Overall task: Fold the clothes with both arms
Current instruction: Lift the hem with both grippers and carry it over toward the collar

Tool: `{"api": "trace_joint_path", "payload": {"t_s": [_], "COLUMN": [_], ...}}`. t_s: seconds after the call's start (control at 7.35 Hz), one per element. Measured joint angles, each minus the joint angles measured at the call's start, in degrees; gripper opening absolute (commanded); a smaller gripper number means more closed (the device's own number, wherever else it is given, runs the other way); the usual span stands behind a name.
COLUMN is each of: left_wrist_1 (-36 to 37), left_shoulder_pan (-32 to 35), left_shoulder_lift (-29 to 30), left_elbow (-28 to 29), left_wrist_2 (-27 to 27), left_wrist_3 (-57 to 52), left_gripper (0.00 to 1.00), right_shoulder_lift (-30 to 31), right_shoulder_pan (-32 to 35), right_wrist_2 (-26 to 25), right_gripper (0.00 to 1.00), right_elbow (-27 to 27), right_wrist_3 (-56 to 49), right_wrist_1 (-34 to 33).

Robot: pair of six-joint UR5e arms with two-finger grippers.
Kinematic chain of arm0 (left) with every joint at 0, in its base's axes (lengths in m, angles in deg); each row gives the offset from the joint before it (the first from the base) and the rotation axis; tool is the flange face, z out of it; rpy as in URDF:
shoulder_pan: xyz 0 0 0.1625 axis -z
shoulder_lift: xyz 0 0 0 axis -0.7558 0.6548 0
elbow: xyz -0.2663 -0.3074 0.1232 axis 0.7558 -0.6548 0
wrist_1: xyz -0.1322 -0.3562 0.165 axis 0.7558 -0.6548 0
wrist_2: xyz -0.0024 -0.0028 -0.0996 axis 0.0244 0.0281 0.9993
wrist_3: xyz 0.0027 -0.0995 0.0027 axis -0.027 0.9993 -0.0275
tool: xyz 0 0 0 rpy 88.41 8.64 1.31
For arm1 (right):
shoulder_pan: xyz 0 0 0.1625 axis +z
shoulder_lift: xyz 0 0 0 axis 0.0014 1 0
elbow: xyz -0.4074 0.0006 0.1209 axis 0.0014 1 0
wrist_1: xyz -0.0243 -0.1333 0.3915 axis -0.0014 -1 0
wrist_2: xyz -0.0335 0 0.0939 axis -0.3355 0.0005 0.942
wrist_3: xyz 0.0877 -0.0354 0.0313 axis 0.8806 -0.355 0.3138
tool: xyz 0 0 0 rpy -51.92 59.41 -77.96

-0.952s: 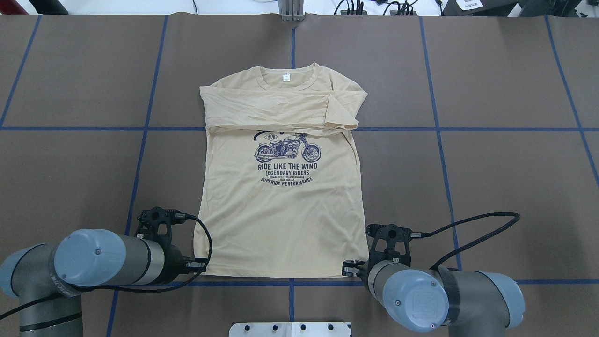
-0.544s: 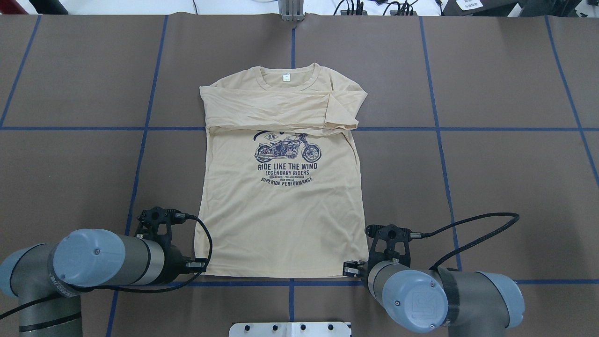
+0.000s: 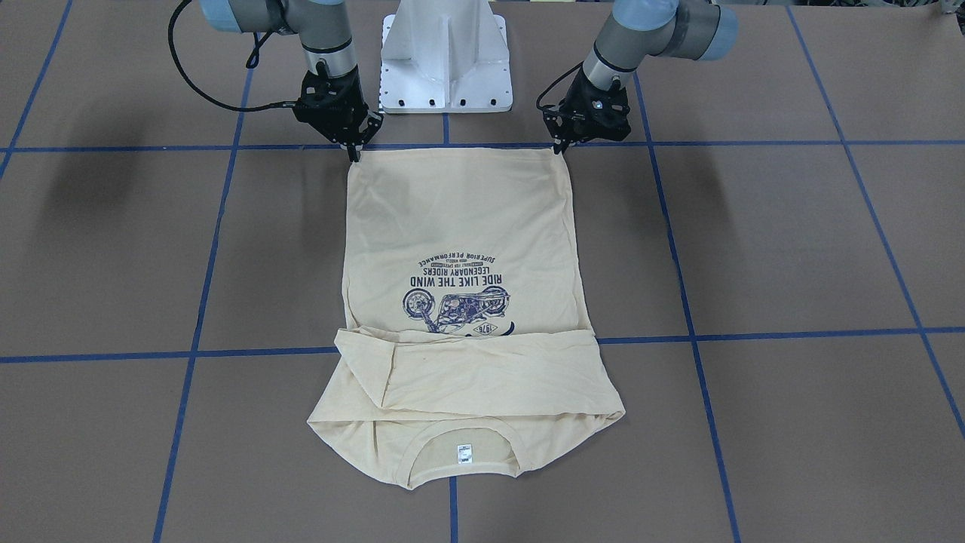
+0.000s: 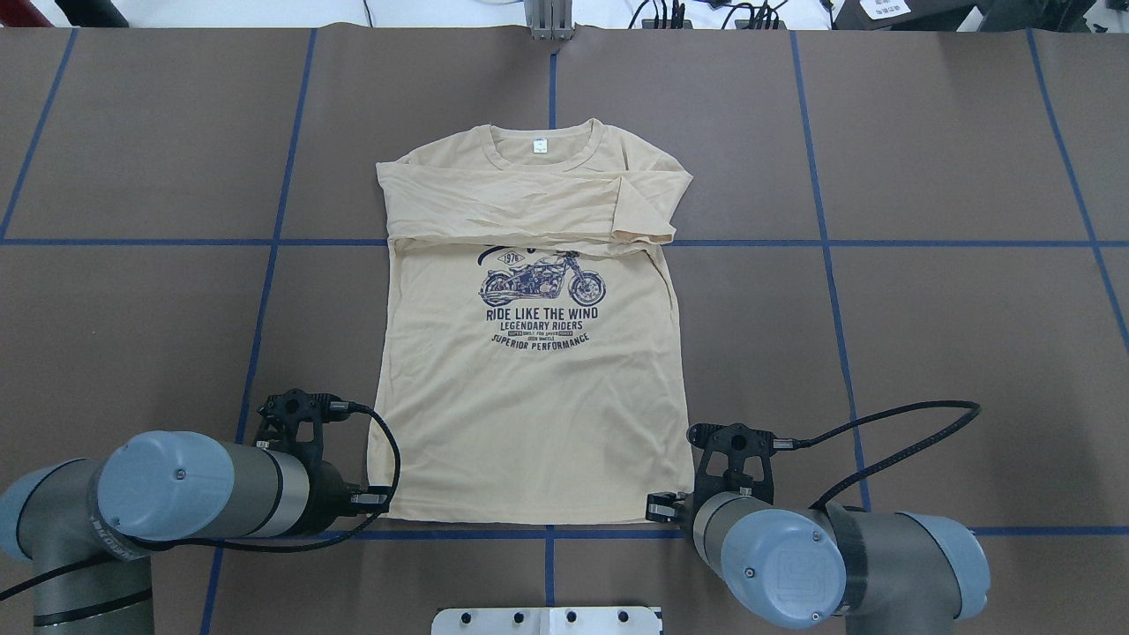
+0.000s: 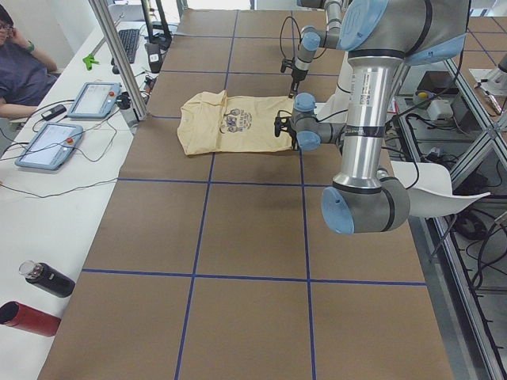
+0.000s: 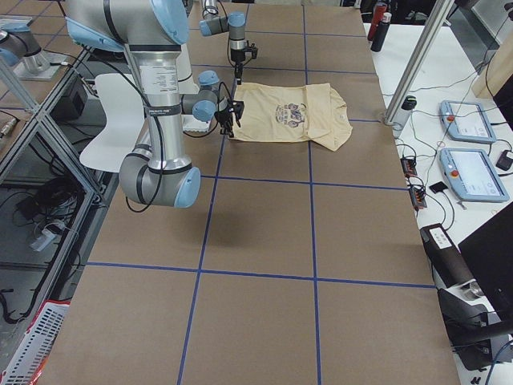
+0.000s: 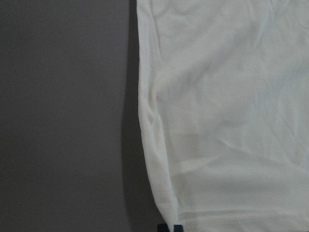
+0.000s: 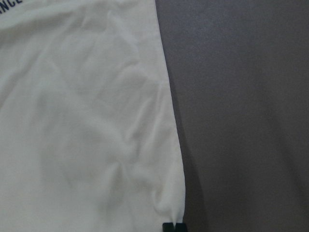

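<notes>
Front-facing view: a cream-yellow T-shirt lies flat, print up, on the brown worktop, which is crossed by blue tape lines. The sleeves are folded across the chest and the collar is nearest this camera. The left end effector meets one hem corner and the right end effector meets the other. Each has its tips drawn together on the cloth. A white pedestal base stands just beyond the shirt's hem.

Overhead view: compared with half a second ago, the shirt has not shifted and both arms hold almost the same pose. The motorcycle print sits mid-chest and the white neck label is at the collar. The left arm covers most of its end effector at the hem corner.

Left side view: beyond the shirt's collar is a white side table. A seated person and two control tablets are there, and two bottles lie further along it.

Right side view: the right arm rises beside the shirt's hem.

Left wrist view: dark fingertips sit closed on the hem corner, with pale cloth filling the right of the view.

Right wrist view: dark fingertips pinch a puckered hem corner.
</notes>
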Motion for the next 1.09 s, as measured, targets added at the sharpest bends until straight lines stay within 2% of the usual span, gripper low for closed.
{"api": "trace_joint_path", "payload": {"t_s": [0.27, 0.41, 0.68, 0.95, 1.09], "left_wrist_1": [0.8, 3.2, 8.5, 15.6, 18.2], "left_shoulder_pan": [0.2, 0.3, 0.4, -0.1, -0.5], "left_shoulder_lift": [-0.2, -0.4, -0.6, -1.0, -1.0], "left_elbow": [-2.2, -5.0, -12.2, -21.5, -24.6], "left_wrist_2": [0.3, 2.0, 6.3, 9.6, 10.3], "left_wrist_3": [-0.1, -0.3, -0.7, -0.7, -0.7], "left_gripper": [0.00, 0.00, 0.00, 0.00, 0.00], "right_shoulder_lift": [0.5, 0.8, 2.6, 7.7, 9.3], "right_shoulder_pan": [1.3, 3.4, 5.7, 3.0, 1.9], "right_wrist_2": [1.3, 4.5, 11.8, 13.8, 13.9], "right_gripper": [0.00, 0.00, 0.00, 0.00, 0.00], "right_elbow": [-3.6, -6.7, -15.1, -24.9, -27.7], "right_wrist_3": [-0.1, -0.1, -0.4, -0.5, -0.5], "right_wrist_1": [-0.6, -2.2, -7.0, -8.7, -8.9]}}
